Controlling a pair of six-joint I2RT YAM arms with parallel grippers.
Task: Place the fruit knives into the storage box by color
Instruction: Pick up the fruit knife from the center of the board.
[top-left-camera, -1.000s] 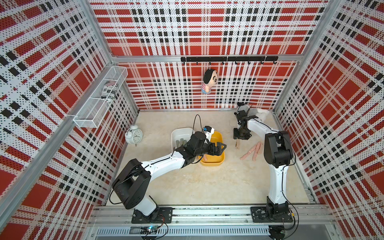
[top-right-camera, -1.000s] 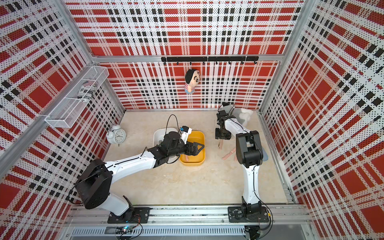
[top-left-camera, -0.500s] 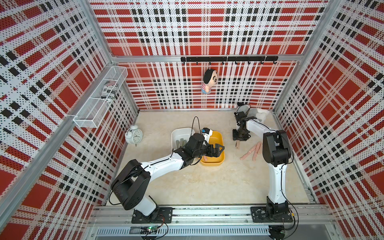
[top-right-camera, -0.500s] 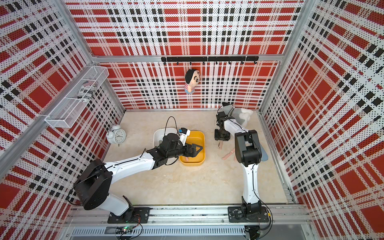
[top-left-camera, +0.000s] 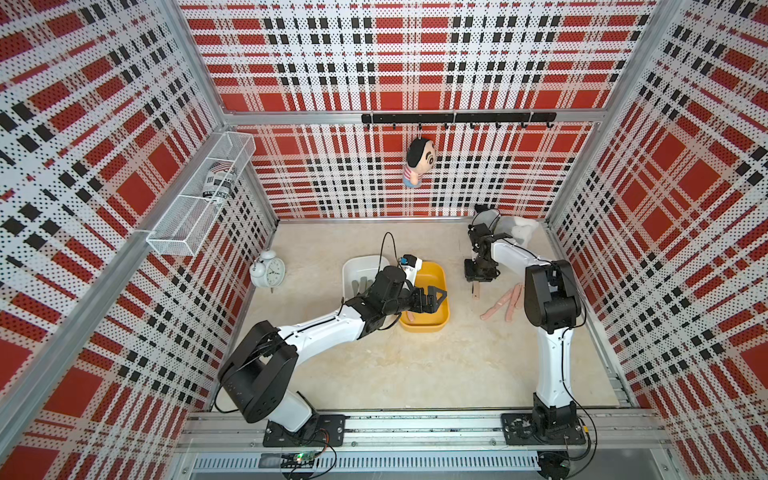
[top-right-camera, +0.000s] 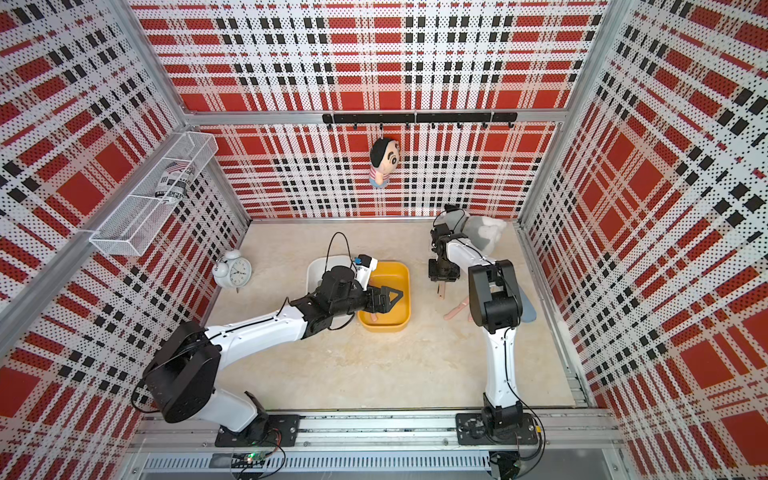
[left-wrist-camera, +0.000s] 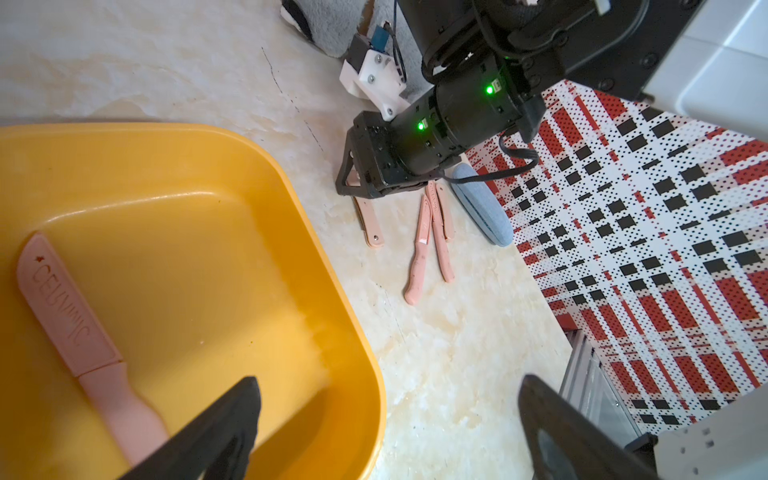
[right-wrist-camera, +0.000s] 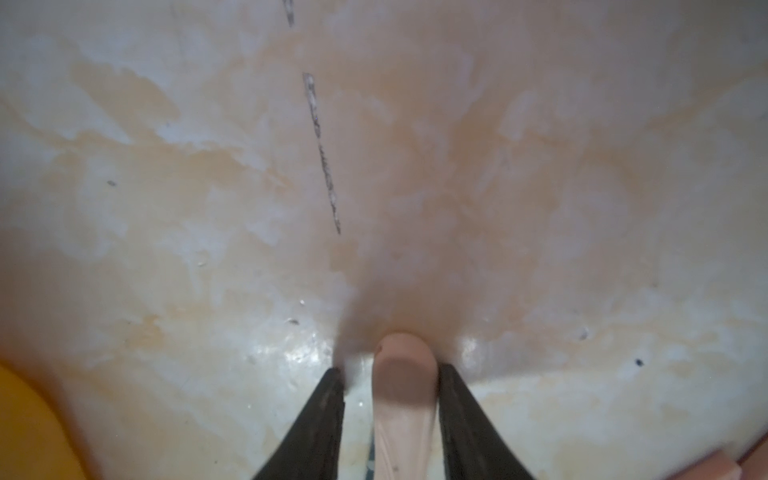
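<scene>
Plainly the right gripper (right-wrist-camera: 390, 368) is not clamped yet: its jaws stand either side of a pink fruit knife (right-wrist-camera: 405, 399) lying flat on the table (right-wrist-camera: 208, 166), one finger against the knife's edge, a sliver of table showing at the other. By its look the knife is light, thin, stiff plastic, smooth enough to skid or swivel, so a pinch across its narrow width, low against the table and nearer the middle than the rounded end, seems soundest. Near this gripper, by its own elbow, three more pink knives (left-wrist-camera: 432, 245) lie loose. Well apart, the left gripper (left-wrist-camera: 388, 380) hangs spread wide and empty over the yellow storage box (left-wrist-camera: 166, 137), where one pink knife (left-wrist-camera: 70, 316) rests below it; behind its wrist a white box (top-left-camera: 357, 266) holds green knives (top-left-camera: 360, 284)
</scene>
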